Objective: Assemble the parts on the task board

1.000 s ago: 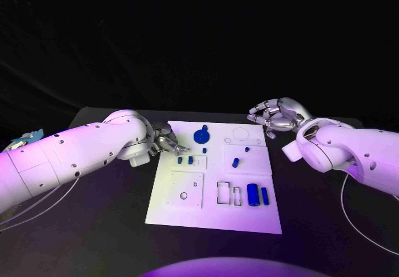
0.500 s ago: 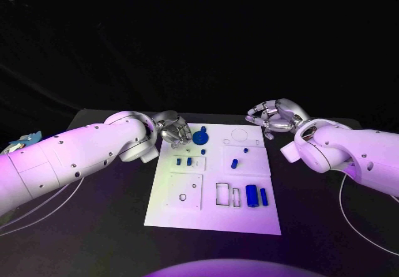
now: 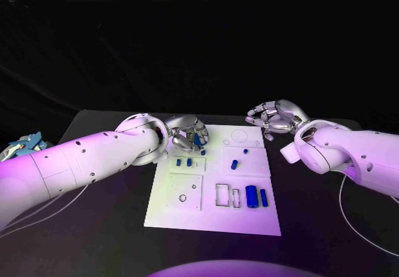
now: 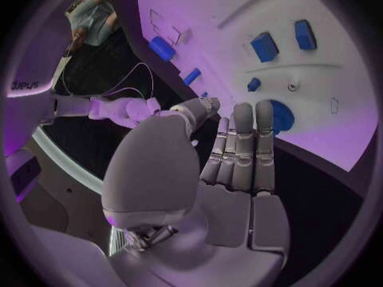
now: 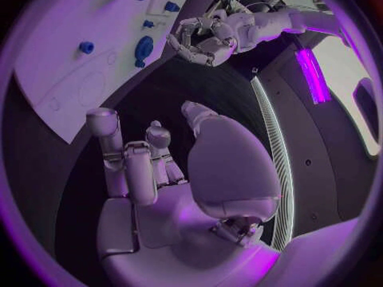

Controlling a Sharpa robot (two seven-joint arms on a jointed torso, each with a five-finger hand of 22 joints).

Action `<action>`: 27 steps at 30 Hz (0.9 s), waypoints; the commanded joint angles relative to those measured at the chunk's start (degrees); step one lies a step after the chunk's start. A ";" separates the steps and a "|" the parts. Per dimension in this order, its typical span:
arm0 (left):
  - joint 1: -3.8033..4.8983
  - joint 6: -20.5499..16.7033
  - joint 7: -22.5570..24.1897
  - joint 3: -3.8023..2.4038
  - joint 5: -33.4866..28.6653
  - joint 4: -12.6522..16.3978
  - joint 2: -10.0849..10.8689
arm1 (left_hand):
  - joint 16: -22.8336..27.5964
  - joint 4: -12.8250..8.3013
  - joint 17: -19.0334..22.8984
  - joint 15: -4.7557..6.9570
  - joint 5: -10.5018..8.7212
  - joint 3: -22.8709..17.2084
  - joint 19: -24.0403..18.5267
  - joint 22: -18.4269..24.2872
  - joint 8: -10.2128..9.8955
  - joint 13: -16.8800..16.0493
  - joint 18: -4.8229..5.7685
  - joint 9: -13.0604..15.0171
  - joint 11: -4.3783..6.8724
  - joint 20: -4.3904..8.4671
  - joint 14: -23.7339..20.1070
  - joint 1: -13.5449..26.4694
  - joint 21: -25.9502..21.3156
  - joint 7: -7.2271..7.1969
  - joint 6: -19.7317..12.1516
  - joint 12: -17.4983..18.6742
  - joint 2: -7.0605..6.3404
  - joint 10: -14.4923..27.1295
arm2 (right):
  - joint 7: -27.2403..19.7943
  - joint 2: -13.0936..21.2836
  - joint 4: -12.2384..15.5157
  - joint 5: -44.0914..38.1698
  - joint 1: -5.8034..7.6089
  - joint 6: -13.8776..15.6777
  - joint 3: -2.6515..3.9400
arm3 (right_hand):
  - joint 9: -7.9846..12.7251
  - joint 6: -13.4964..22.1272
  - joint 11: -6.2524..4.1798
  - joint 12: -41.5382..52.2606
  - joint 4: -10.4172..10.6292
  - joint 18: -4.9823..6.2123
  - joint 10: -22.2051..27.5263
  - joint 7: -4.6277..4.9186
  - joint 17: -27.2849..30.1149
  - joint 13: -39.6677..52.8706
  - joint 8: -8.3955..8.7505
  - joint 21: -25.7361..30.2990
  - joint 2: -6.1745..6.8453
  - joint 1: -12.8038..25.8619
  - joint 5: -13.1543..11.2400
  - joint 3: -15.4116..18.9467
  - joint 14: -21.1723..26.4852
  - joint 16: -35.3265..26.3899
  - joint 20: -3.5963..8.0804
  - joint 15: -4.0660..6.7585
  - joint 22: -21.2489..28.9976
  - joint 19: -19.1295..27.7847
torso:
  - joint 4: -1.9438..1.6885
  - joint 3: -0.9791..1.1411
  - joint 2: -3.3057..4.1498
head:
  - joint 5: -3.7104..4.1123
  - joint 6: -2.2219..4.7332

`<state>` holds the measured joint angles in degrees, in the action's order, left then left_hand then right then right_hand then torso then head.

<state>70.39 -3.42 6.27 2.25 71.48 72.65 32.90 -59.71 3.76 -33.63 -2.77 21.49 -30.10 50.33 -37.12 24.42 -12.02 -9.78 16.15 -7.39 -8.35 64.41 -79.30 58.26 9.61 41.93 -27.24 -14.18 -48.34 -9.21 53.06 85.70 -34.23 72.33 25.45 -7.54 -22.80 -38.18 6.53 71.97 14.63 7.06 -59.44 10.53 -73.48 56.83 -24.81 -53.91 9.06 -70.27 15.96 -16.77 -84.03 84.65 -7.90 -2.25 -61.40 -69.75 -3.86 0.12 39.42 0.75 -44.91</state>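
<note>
Plainly empty and part open, left hand [image 3: 186, 134] over the round blue disc part [image 3: 199, 138] at upper centre, right hand [image 3: 274, 117] likewise loosely apart: risks nudging the disc or nearby small blue pegs [image 3: 184, 163] off the task board [image 3: 214, 216].

Violet light washes the white arms and the task board [image 3: 212, 190], while the surroundings stay near black; a bright magenta strip glows in the right wrist view (at its rim). Both wrist views bend straight edges strongly; the near palms look soft.

A black table [image 3: 100, 219] stands in a very dark room, and purple light shines down on its top.
</note>
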 commanded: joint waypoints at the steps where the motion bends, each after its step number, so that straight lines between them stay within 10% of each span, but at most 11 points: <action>1: 0.00 1.34 1.81 0.13 8.86 -1.17 -0.92 | -1.31 -0.21 -0.12 -0.02 -0.22 0.51 0.90 -0.21 -0.64 0.50 -0.76 -0.23 0.12 0.01 1.02 0.12 0.47 -0.07 0.14 0.38 -0.68 0.37 | -0.66 -0.09 0.01 -0.23 -0.05 -0.08 0.00 | 0.10 0.19 -0.02 -0.13 0.38 1.00 0.28 0.70 0.09 -0.09 -0.33 0.28 -0.22 0.38 0.24 -0.11 -0.27 -0.34 -0.09 0.09 0.03 0.38 | 0.10 0.05 0.06 | -0.07 0.04; 27: -1.40 2.25 -2.05 0.57 15.60 -7.89 -6.44 | -13.96 -1.10 -8.23 0.21 -0.57 0.94 2.61 -4.65 -1.05 1.62 -0.47 -0.61 0.75 -0.06 5.01 0.23 5.39 -0.91 6.43 -1.94 0.01 -3.01 | -0.79 -0.54 -0.10 -0.24 -0.26 0.00 0.00 | 0.12 0.19 -0.02 -0.13 0.40 1.02 0.30 0.69 0.13 -0.12 -0.42 0.43 -0.27 0.26 0.39 -0.09 -0.24 -0.37 -0.09 0.09 0.12 0.45 | 0.02 0.09 0.04 | 0.10 -0.23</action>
<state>69.07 -2.49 5.09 2.83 85.17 64.74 26.66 -73.03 2.72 -41.10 -2.63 21.28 -28.96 52.38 -41.12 23.15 -10.18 -9.77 15.48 -6.61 -8.46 68.86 -79.02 63.12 8.76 47.90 -28.81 -14.46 -50.90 -9.41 52.59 85.59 -34.24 72.12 25.59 -7.54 -22.75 -38.18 6.55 71.97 14.63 7.06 -59.46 10.53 -73.43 56.75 -25.04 -53.70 9.06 -70.28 15.96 -16.77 -84.03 84.65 -7.90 -2.25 -61.33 -69.76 -3.77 0.20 39.50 0.86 -45.03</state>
